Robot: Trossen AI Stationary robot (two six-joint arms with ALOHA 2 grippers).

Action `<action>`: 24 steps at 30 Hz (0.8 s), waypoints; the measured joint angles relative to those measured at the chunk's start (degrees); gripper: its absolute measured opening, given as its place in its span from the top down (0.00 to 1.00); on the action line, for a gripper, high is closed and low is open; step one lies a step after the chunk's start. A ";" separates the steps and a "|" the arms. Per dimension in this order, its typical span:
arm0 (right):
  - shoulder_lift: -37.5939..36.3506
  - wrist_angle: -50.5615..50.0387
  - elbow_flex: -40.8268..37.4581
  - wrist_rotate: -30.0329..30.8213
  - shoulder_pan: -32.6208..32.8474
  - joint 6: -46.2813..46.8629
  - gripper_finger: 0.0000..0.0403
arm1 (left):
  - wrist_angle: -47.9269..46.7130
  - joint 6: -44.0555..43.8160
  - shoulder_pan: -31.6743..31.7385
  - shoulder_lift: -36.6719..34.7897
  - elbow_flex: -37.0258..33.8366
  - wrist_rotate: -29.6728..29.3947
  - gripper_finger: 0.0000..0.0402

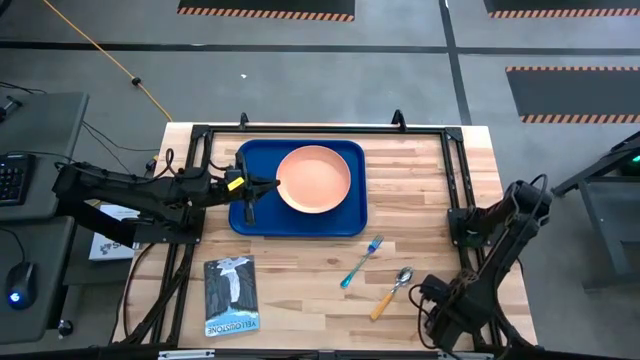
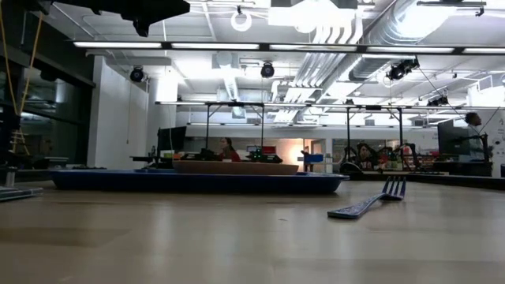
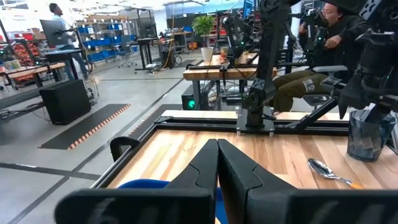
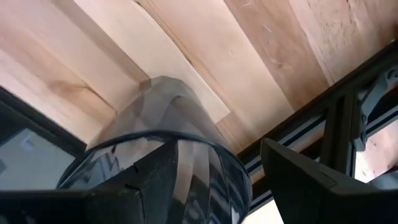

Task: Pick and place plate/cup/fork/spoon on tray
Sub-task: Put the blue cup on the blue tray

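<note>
On the table (image 1: pixel 420 200), "YELLOWSTONE" booklet (image 1: pixel 231 296)

A robotics lab in an open industrial hall.

Beyond the wooden table (image 1: pixel 420 190) with its black metal frame, other workbenches (image 3: pixel 249 70) carry more robot arms, and people sit at them. Exposed ducts (image 2: pixel 347 31) and strip lights run overhead. The grey concrete floor has hazard-striped mats (image 1: pixel 265 8), blue storage shelves (image 3: pixel 102 43) stand far back, and a keyboard (image 1: pixel 12 178) and mouse (image 1: pixel 20 282) sit beside the table's left edge.

The cup (image 4: pixel 168 180) is cut off by the right wrist view's edge.
</note>
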 joint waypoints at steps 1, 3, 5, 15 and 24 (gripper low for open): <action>0.44 -0.08 0.00 0.02 0.00 -0.33 0.45 | 0.00 0.00 0.00 0.00 0.00 0.00 1.00; 1.18 -0.20 0.00 -0.20 0.00 -1.06 0.45 | 0.00 0.02 -0.01 0.00 0.00 0.00 1.00; 1.75 -0.47 0.00 -0.57 0.00 -1.18 0.45 | 0.00 -0.02 -0.02 0.00 0.00 0.00 1.00; 1.92 -3.29 -0.02 -0.98 -0.45 -4.20 0.77 | 0.15 -1.26 -0.02 0.00 0.00 -0.02 1.00; 0.46 -6.25 1.32 -0.60 -5.53 -15.76 0.96 | 0.46 -1.19 -0.02 0.00 0.00 -0.07 1.00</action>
